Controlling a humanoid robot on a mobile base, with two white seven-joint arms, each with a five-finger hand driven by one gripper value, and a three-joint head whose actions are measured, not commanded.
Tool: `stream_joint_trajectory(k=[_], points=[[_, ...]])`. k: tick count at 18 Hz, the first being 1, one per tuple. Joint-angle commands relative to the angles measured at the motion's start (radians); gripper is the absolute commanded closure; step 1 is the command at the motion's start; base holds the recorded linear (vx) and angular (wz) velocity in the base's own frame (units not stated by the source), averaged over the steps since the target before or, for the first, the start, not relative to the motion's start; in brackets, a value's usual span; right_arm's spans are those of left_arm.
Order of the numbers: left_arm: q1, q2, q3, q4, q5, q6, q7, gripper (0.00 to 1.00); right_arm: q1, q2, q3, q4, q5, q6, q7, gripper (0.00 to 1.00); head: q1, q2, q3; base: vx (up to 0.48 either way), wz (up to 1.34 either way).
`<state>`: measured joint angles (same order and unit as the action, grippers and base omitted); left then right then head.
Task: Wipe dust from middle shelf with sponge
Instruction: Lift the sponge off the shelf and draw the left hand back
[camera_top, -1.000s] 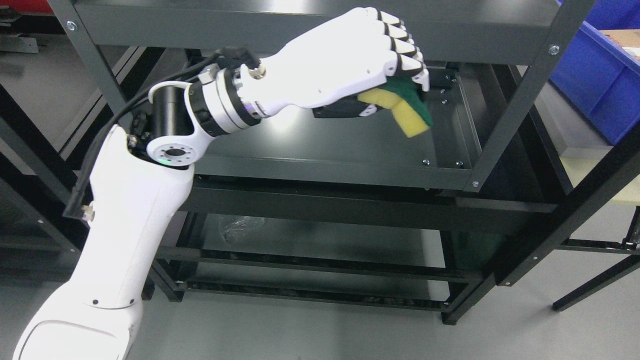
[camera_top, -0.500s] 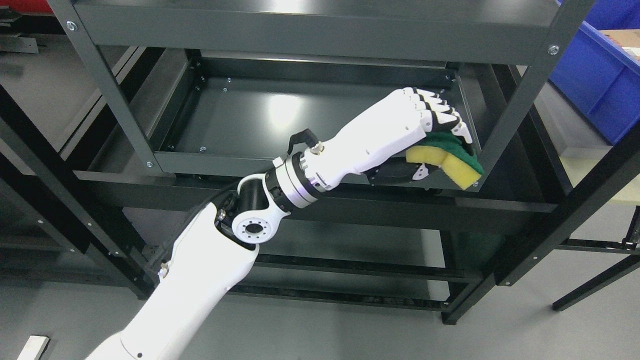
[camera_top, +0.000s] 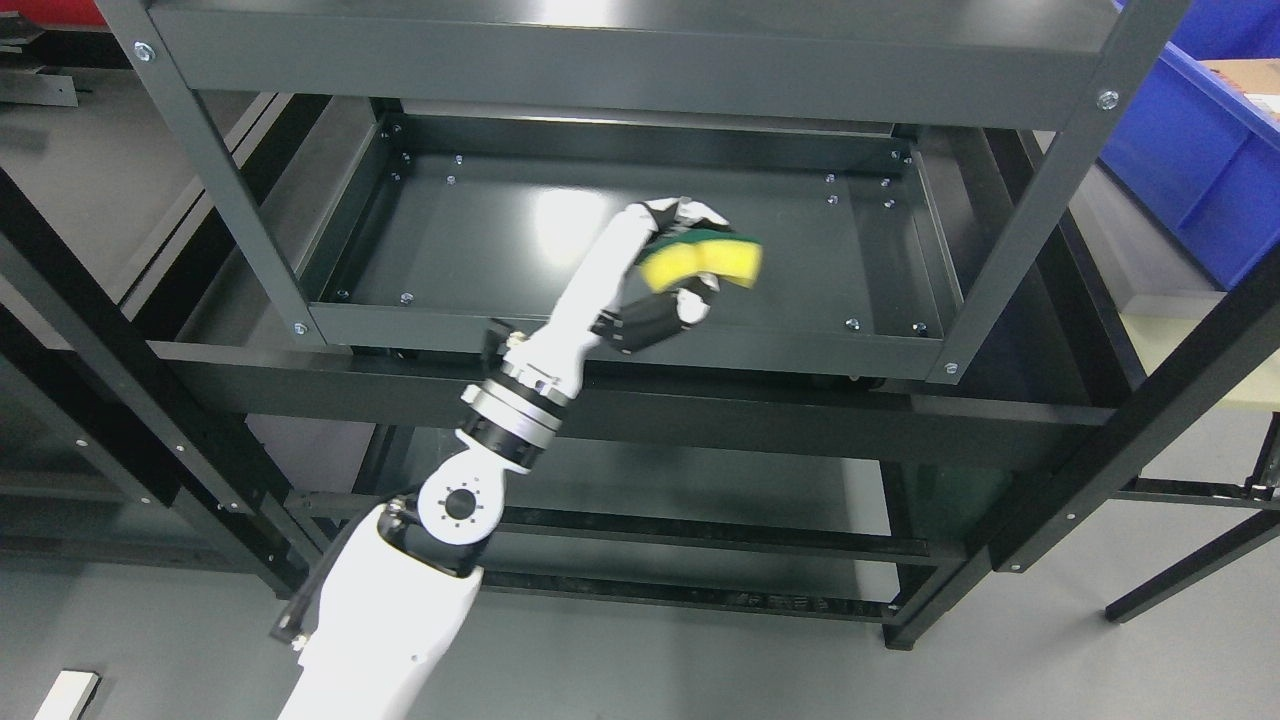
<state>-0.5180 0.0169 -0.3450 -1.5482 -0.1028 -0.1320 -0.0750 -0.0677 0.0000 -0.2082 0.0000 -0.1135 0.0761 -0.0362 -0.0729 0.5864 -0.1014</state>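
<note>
My left hand (camera_top: 672, 262) reaches up from the lower left over the front lip of the middle shelf (camera_top: 480, 230), a dark grey metal tray. Its fingers are curled on a yellow sponge (camera_top: 700, 262) with a green scouring side facing up. The sponge hovers near the middle of the tray, slightly right of centre; whether it touches the surface cannot be told. The white forearm (camera_top: 545, 370) crosses the shelf's front rail. My right arm does not show.
The top shelf (camera_top: 620, 60) overhangs the tray. Upright posts (camera_top: 1040, 190) stand at the front corners. A lower shelf (camera_top: 650, 480) lies beneath. A blue bin (camera_top: 1200, 150) sits at the right, and grey floor surrounds the rack.
The left hand with the sponge came down from in front of the top shelf's front edge to the tray's right front corner, then swung left toward the tray's middle, the arm lowering.
</note>
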Motion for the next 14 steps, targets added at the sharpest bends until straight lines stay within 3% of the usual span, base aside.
stream_joint_trajectory(k=[1,10,14], points=[[0.108,0.001,0.435,-0.145,0.152,0.12,-0.06,1.0,-0.001,-0.017,0.0,-0.017,0.0,0.001,-0.001,0.0,0.0,0.0,0.0,0.0,0.0],[0.185,0.012,0.581,-0.219,0.18,0.126,-0.066,1.0,-0.001,-0.017,0.0,-0.017,0.0,0.001,-0.001,0.0,0.0,0.0,0.0,0.0,0.0],[0.243,0.001,0.532,-0.217,0.18,0.126,-0.066,1.0,0.0,-0.017,0.0,-0.017,0.0,0.001,-0.001,0.0,0.0,0.0,0.0,0.0,0.0]])
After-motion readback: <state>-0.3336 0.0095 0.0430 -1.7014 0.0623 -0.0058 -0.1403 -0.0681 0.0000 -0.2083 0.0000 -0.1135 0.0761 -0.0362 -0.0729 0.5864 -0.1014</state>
